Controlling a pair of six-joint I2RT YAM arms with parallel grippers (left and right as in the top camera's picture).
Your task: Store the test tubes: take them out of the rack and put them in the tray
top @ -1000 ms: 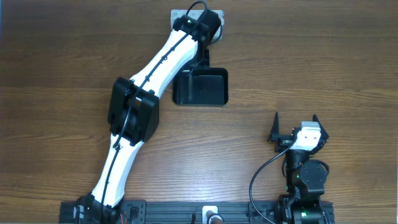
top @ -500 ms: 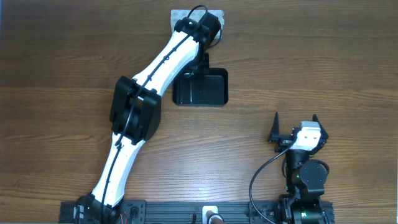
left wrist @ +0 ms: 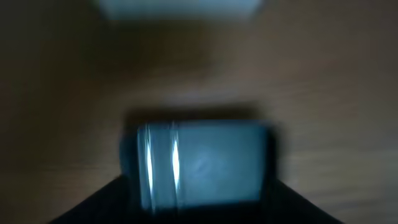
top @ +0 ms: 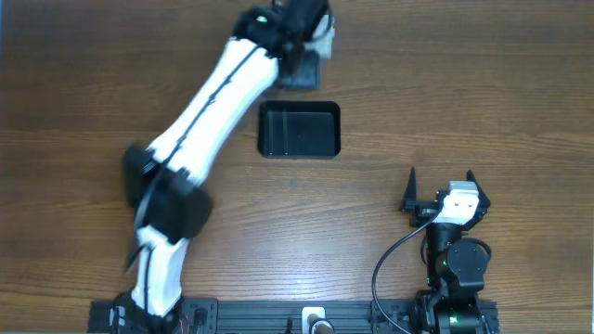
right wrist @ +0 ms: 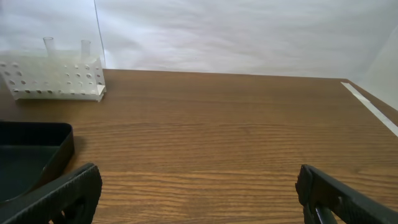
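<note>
My left gripper (top: 299, 70), its grip unreadable, hangs between the white perforated plastic rack (right wrist: 56, 79) and black rectangular plastic tray (top: 263, 130); I probably fetch another clear glass tube (right wrist: 85, 46) next.

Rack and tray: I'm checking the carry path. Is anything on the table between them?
Nothing visible does. In the right wrist view, bare table lies between the rack, with two test tubes upright in it, and the black tray.
</note>
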